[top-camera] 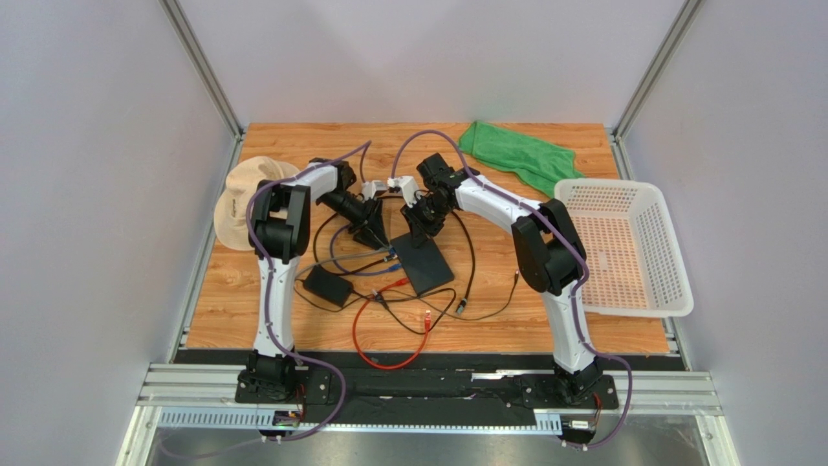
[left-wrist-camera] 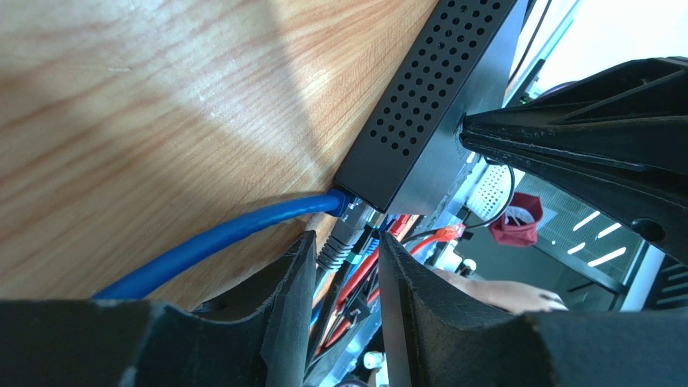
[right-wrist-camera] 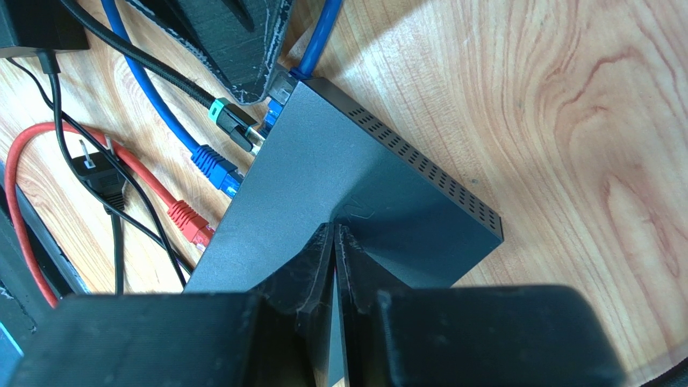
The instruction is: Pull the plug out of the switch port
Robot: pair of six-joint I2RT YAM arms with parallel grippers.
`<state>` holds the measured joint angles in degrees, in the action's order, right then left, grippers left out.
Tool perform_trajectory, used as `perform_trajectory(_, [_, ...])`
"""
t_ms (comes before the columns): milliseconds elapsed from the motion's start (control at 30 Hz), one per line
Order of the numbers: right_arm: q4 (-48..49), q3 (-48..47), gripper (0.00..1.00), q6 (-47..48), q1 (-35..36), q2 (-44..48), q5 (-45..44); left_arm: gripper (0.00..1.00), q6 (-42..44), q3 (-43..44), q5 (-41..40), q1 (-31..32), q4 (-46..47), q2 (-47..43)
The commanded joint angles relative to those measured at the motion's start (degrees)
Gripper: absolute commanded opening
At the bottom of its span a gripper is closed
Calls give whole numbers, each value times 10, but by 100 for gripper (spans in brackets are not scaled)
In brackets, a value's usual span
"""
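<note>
Wooden table (top-camera: 253, 311) carries the black switch box (top-camera: 425, 264), lying flat at centre. Right gripper (right-wrist-camera: 333, 234), fingers pressed together and holding nothing, bears on the box top, likely to pin it. Left gripper (left-wrist-camera: 346, 258) stands partly open, straddling the grey plug (left-wrist-camera: 335, 242), which sits in its port (left-wrist-camera: 359, 208), unclamped.

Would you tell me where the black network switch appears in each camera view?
Top external: network switch mid-frame, slightly right of and below centre.
Left wrist: network switch upper right, perforated side showing.
Right wrist: network switch centre frame.
Shared landmark: blue cable entering its corner.
</note>
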<state>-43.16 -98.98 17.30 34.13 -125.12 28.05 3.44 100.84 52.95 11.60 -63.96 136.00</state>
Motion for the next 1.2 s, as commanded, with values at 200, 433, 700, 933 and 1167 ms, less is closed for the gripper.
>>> perform_trajectory(200, [-26, 19, 12, 22, -4, -33, -78, 39, -2, 36, -2, 35, -14, 19])
perform_trajectory(433, [-26, 19, 12, 21, -3, -35, -77, 36, -19, 59, -28, 45, -25, 41])
perform_trajectory(700, [-25, 21, 13, 19, -3, -36, -75, 11, -32, 62, -48, 45, -27, 43])
perform_trajectory(933, [-25, 20, 13, 21, -3, -34, -81, 0, -19, 56, -114, 45, -48, 25])
perform_trajectory(1167, [-26, 29, 13, 24, -4, -32, -90, 0, 50, 23, -124, 25, -126, 28])
